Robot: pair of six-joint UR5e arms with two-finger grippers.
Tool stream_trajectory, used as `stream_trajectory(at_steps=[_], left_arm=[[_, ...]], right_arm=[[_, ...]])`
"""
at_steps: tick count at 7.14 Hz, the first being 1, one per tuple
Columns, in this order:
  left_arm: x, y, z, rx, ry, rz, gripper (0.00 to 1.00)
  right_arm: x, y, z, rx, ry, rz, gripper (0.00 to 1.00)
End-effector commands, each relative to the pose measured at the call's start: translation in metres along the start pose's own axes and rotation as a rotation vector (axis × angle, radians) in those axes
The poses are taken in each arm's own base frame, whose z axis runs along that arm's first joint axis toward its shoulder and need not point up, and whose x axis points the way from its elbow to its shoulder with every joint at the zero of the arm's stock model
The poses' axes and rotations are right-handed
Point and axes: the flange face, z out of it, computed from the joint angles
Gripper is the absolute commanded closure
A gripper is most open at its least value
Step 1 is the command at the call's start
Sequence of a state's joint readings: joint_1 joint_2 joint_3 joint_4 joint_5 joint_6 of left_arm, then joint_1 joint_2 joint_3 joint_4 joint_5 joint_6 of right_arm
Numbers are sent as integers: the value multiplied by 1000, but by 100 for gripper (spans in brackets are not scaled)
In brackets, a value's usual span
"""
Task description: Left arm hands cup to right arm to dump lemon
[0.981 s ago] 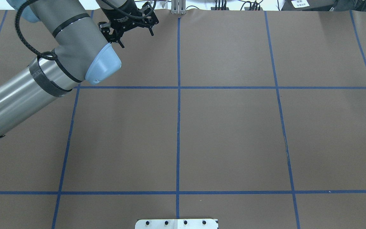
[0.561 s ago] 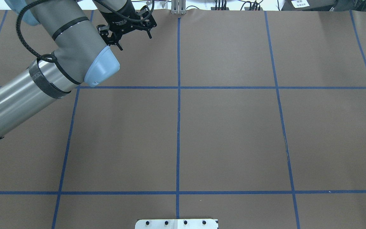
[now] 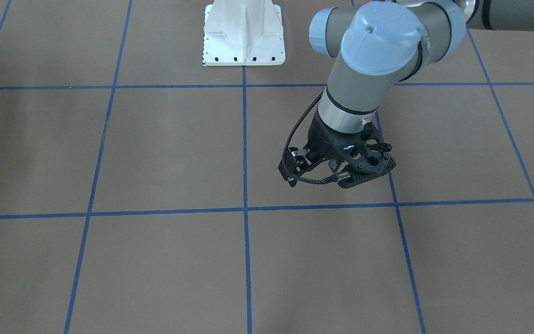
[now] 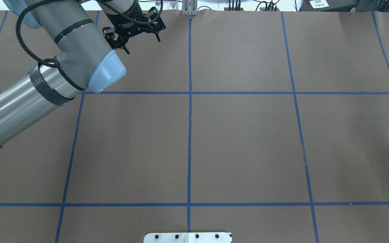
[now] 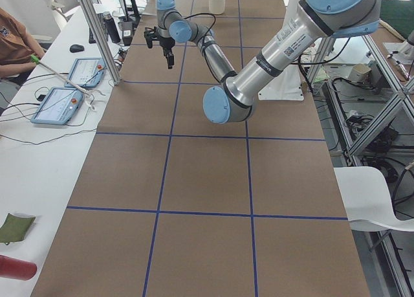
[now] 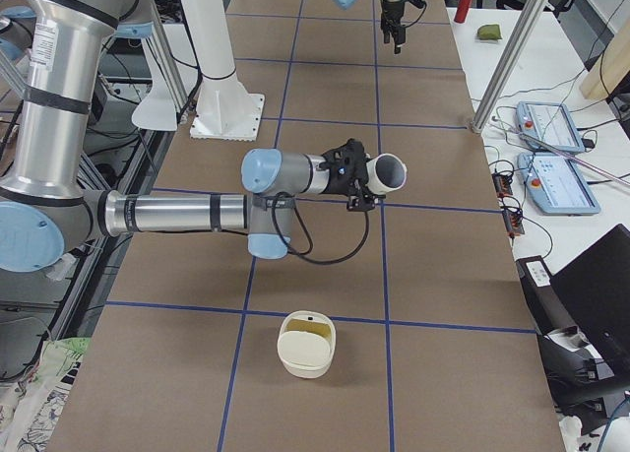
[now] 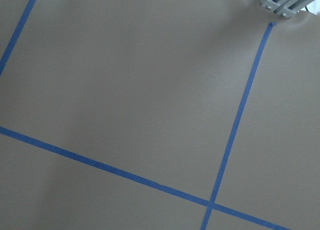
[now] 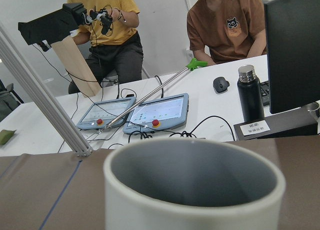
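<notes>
White cup (image 6: 386,166) is judged rigid, slick, breakable; a rim-and-wall pinch is advised. Left claw (image 4: 143,45) is parted, empty; right claw (image 6: 362,183): closed on the cup.

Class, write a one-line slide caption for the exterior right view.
Right arm holds the cup tilted over the table; a cream bowl sits nearby.

You have: a brown surface (image 4: 248,135) gridded with blue tape (image 4: 189,135); a white desk (image 5: 39,180) alongside, bearing two tablet pendants (image 8: 159,111), a mouse (image 8: 220,84), a black bottle (image 8: 249,97) and a dark monitor (image 8: 292,49); aluminium posts (image 8: 50,107); a white wall (image 8: 160,19); a white chair (image 5: 372,197).
</notes>
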State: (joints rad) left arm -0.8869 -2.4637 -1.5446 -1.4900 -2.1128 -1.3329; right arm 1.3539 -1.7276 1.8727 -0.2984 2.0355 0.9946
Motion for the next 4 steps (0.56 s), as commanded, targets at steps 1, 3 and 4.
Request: stream_trajectory(at_steps=[1, 3, 4], left_arm=[[0, 1, 0, -7, 0, 39, 0], [0, 1, 0, -9, 2, 41, 0], [0, 1, 1, -9, 0, 42, 0]], right_arm=[[-42, -29, 60, -54, 67, -142, 79], [-105, -24, 137, -46, 200, -282, 79], [-131, -8, 166, -38, 272, -394, 79]])
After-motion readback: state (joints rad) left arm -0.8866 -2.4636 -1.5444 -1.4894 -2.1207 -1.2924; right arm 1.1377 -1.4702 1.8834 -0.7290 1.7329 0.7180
